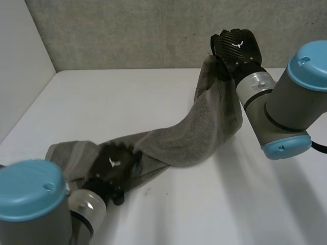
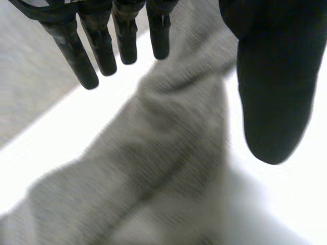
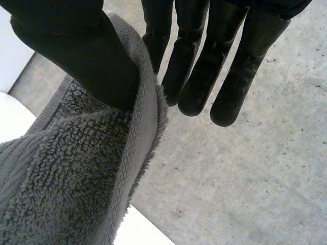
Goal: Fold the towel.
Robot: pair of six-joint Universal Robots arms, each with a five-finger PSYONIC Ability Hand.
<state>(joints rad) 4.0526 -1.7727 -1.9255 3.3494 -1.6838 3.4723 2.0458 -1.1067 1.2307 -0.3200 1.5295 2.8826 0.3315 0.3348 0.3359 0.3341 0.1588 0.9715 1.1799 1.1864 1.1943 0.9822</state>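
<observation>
Right hand [image 1: 236, 48] pinches the towel [image 1: 189, 138] by its raised end, thumb against straight fingers [image 3: 199, 76]; left hand [image 1: 115, 166], fingers [image 2: 102, 46] open, covers the other end.

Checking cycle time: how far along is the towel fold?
Done: the right hand pinches one end of the towel between thumb and straight fingers, raised off the table. In hand: the left hand hovers over the other end, towel sagging between. Left: no fold laid yet; the raised end likely goes over onto the other end.
</observation>
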